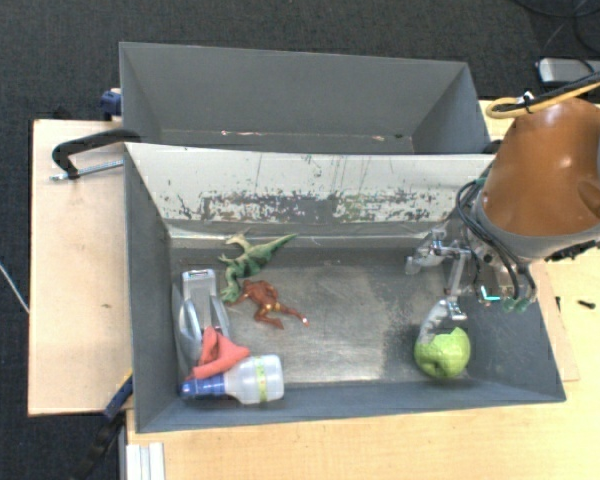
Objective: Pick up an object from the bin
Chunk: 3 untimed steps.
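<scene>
Currently gripper point(444, 313) sits directly over green apple point(442, 356), near right corner of bin point(280, 98), overlapping its top; open or closed cannot be told.

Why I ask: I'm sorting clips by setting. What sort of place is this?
Probably a robotics lab's grasping test rig: a grey metal bin, an orange-covered robot arm's gripper hanging by a round green apple, and odd toys like a green plastic dinosaur inside.

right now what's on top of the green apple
Only the tool, hanging right over the green apple at its top edge. The apple's top is covered, so contact cannot be told.
</scene>
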Available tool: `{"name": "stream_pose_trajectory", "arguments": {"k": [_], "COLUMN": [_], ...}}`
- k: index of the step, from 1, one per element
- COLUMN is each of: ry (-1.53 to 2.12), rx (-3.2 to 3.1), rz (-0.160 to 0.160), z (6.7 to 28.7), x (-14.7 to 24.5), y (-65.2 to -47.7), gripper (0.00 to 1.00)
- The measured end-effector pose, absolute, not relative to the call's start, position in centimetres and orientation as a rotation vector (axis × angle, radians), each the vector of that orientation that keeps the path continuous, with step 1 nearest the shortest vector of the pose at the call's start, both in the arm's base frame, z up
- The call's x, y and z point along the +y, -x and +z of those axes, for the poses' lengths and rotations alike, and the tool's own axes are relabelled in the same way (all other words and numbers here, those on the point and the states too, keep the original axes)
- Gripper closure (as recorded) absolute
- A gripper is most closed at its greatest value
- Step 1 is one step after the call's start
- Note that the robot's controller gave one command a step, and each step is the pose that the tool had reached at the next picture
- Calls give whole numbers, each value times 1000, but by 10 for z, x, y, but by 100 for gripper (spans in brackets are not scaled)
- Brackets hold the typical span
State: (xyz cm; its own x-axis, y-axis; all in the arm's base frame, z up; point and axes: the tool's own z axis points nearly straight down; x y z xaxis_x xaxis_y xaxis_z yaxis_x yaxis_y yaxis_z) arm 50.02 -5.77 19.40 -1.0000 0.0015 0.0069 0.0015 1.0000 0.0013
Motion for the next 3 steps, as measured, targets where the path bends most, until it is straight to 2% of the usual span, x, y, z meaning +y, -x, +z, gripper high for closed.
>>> {"name": "stream_pose_trajectory", "arguments": {"k": [1, 3], "ry": [1, -575], "rx": [-3143, -3086], "rz": [-1, -3], "z": [198, 159], "x": [-58, -86], "y": [-502, -495], "gripper": [0, 0]}}
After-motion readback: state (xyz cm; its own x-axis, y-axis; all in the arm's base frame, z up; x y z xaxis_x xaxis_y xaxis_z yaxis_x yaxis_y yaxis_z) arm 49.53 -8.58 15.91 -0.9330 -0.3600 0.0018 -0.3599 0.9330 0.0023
